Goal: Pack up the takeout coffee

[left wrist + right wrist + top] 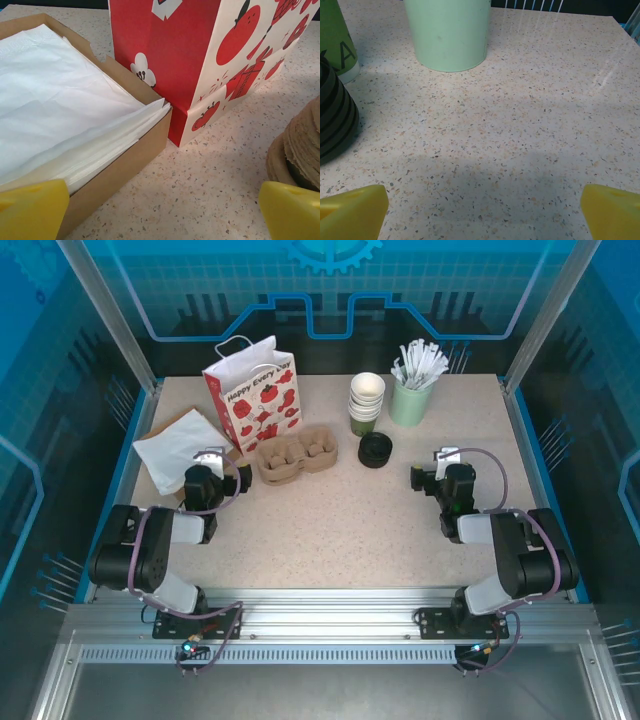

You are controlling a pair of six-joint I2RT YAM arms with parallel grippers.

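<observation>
- A stack of black lids is seen standing upright on the speckled table (350, 530), mid-back. It sits just in front of the stack of nested cups (366, 400) and to the right of the cardboard cup carrier (298, 453), apart from both.
- In the right wrist view, the lid stack is caught at the left edge. Its side reads as dark ribbed bands.
- L gripper (225, 468) is held low near the table's left side. Its yellow fingers are spread wide (162, 212), w/ nothing held between them.
- Ahead of the L gripper, a red-and-white printed paper bag (200, 60) is shown upright. It touches the corner of a cardboard box (125, 165) filled w/ white napkins (60, 100), and the carrier's edge (300, 150) is glimpsed at right.
- R gripper (430, 472) is set right of the lid stack, well apart from it. Its fingers are likewise spread wide (482, 210) and nothing is gripped.
- A pale green cup (450, 35) is seen straight ahead of the R gripper. White sticks (420, 362) are held in it at the table's back right.
- The bottom nested cup (335, 45) is seen just behind the lid stack.
</observation>
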